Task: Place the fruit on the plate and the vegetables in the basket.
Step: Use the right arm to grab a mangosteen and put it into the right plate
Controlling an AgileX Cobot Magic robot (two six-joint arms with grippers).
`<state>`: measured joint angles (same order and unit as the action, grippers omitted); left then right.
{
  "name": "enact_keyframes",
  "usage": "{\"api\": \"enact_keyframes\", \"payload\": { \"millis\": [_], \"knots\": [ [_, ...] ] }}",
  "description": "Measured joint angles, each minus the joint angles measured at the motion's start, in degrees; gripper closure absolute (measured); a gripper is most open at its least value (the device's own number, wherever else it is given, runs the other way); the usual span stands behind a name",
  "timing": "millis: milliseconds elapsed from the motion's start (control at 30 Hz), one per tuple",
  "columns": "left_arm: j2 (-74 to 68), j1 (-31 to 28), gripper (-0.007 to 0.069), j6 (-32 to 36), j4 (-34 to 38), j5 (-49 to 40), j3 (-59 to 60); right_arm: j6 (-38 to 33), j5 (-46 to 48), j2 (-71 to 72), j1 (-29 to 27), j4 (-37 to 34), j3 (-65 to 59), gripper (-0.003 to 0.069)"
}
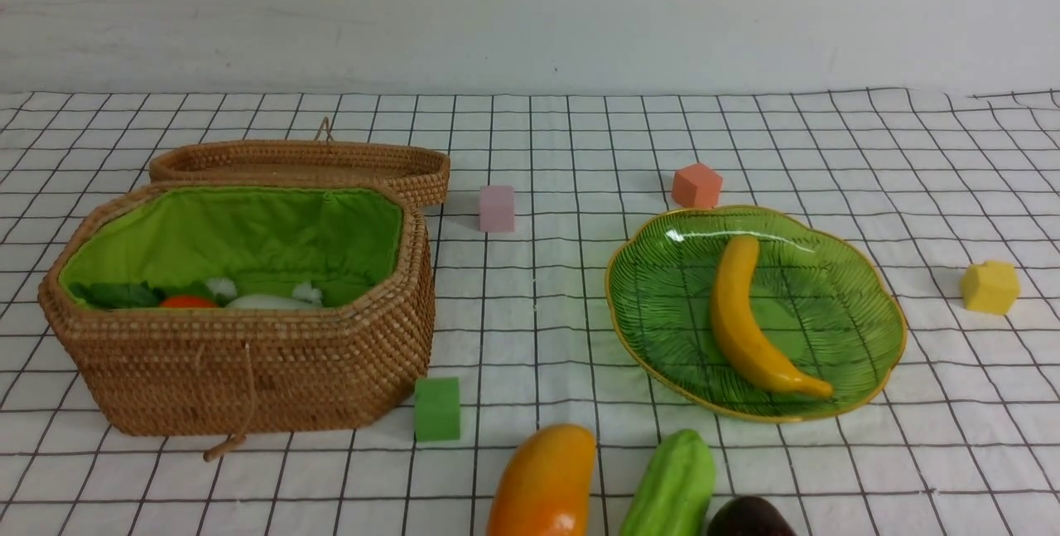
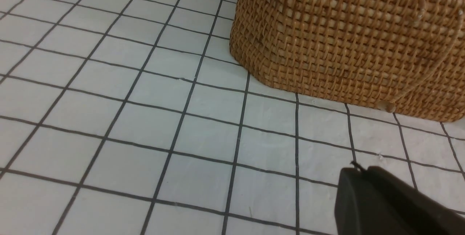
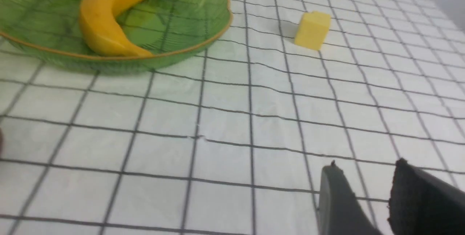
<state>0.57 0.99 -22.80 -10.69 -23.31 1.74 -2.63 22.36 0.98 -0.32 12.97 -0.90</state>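
The yellow banana (image 1: 749, 321) lies in the green glass plate (image 1: 662, 304) at the right; both show in the right wrist view, banana (image 3: 105, 20), plate (image 3: 203, 20). The orange-yellow mango (image 1: 546, 482), the light green gourd (image 1: 672, 486) and the dark purple-brown fruit (image 1: 749, 518) lie at the table's front edge. The wicker basket (image 1: 240, 362) stands at the left and holds the carrot (image 1: 189, 301) and the white radish (image 1: 265, 301). My left gripper (image 2: 359, 171) is shut and empty near the basket's wall (image 2: 345, 39). My right gripper (image 3: 367, 167) is open and empty over the cloth.
The shallow wicker lid (image 1: 306, 161) lies behind the basket. Foam cubes lie about: green (image 1: 436, 408) by the basket's front corner, pink (image 1: 496, 208), orange (image 1: 696, 185) behind the plate, yellow (image 1: 990, 287) at the right, also in the right wrist view (image 3: 312, 29).
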Motion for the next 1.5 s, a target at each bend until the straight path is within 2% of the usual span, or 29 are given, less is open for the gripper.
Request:
{"api": "enact_keyframes", "payload": {
  "millis": [100,200,400,667,967,1067,1167,1333,1400,1500],
  "knots": [
    [0.0,0.0,0.0613,0.0,0.0,0.0,0.0,-0.1,0.3,0.0,0.0,4.8,0.0,0.0414],
    [0.0,0.0,0.0613,0.0,0.0,0.0,0.0,-0.1,0.4,0.0,0.0,6.1,0.0,0.0414],
    [0.0,-0.1,0.0613,0.0,0.0,0.0,0.0,-0.1,-0.3,0.0,0.0,6.6,-0.1,0.0414],
    [0.0,-0.1,0.0613,0.0,-0.1,0.0,0.0,-0.1,-7.2,0.0,0.0,6.6,-0.5,0.0414],
    [0.0,-0.1,0.0613,0.0,-0.1,0.0,0.0,0.3,-9.0,0.0,0.0,6.2,-0.5,0.0414],
    [0.0,-0.1,0.0613,0.0,-0.1,0.0,0.0,7.1,-15.6,0.0,0.0,0.5,-0.5,0.0414],
    [0.0,-0.1,0.0612,0.0,-0.1,0.0,0.0,15.7,-27.9,0.0,0.0,-6.0,-0.5,0.0414],
    [0.0,-0.1,0.0610,0.0,-0.1,0.0,0.0,26.2,-44.4,0.0,0.0,-10.0,0.4,0.0414],
    [0.0,-0.1,0.0610,0.0,-0.1,0.0,0.0,28.7,-45.4,0.0,0.0,-10.3,3.3,0.0414],
    [0.0,-0.1,0.0610,0.0,-0.1,0.0,0.0,32.6,-41.0,-2.5,0.0,-10.4,13.4,0.0414]
  ]
}}
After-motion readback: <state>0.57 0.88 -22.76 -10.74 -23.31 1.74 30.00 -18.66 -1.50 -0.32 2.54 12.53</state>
